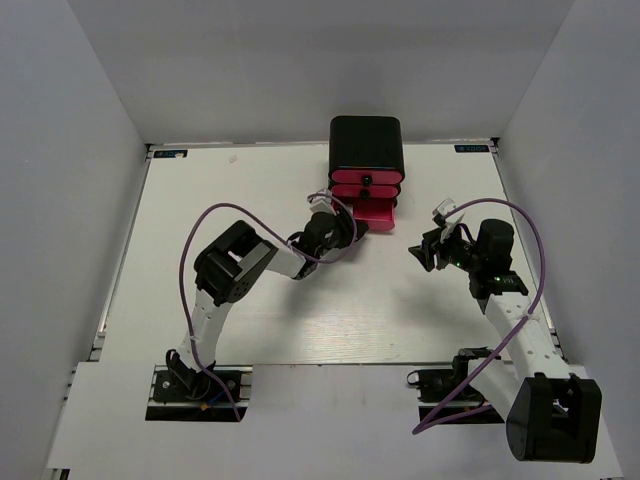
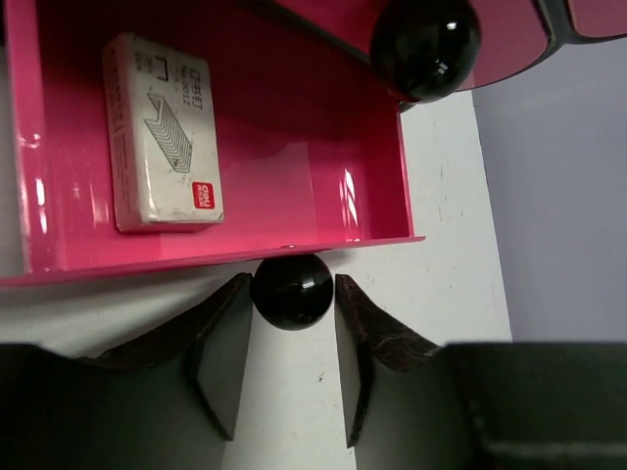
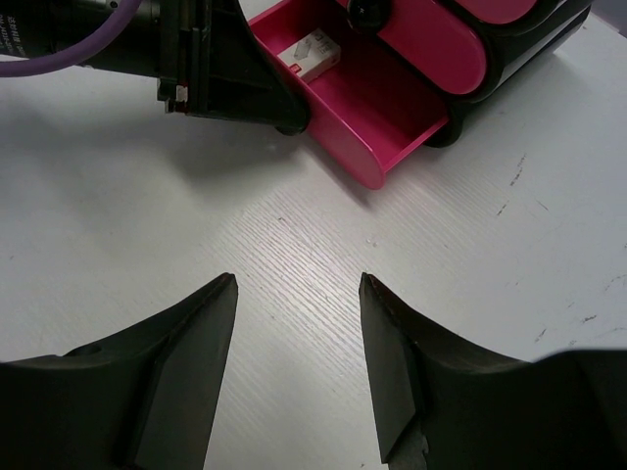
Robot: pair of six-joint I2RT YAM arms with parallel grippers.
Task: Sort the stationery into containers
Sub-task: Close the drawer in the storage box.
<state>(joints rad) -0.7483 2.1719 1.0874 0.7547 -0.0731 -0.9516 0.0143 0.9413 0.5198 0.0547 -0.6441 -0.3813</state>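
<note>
- My left pincer (image 2: 290, 302) flanks the open drawer's knob (image 2: 291, 286); I cannot tell if it grips.
- My right pincer (image 3: 297, 286) is released and empty.
- White table (image 1: 250, 300), grey walls (image 1: 60, 150).
- Three pink drawers (image 1: 366, 190) at twelve o'clock; one staple box (image 2: 162, 132).

Drawer (image 2: 294, 147): glossy pink plastic, smooth, catching bright highlights.
Knob (image 2: 291, 291): polished black, mirror-like sheen.
Staple box (image 2: 162, 132): printed white card, dull finish.
Cabinet (image 1: 366, 140): smooth black plastic shell.
Table (image 3: 294, 245): matt white board, fine grain, faint scuffs.
Gripper fingers (image 3: 176, 372): matt black.

Bottom drawer (image 1: 376, 214) juts out before cabinet (image 1: 366, 140); staple box (image 2: 162, 132) inside; knob (image 2: 291, 294) between left gripper (image 2: 292, 282) fingers.
</note>
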